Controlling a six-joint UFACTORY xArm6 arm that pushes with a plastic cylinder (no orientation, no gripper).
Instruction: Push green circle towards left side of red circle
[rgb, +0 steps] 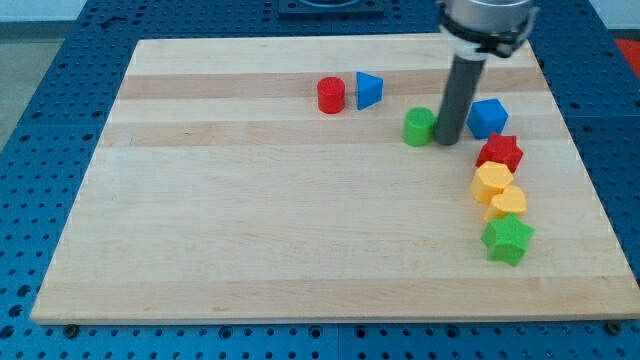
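Observation:
The green circle (418, 126) is a short green cylinder right of the board's middle, toward the view's top. The red circle (331, 95) is a red cylinder up and to its left. My tip (448, 141) is the lower end of the dark rod and stands right against the green circle's right side. A blue triangle (369, 89) sits just right of the red circle, between it and the green circle's line toward the top left.
A blue cube (488, 117) sits just right of the rod. Below it a red star (500, 153), a yellow hexagon-like block (492, 182), a yellow heart (508, 202) and a green star (507, 239) run down the right side. The wooden board (250, 220) lies on a blue perforated table.

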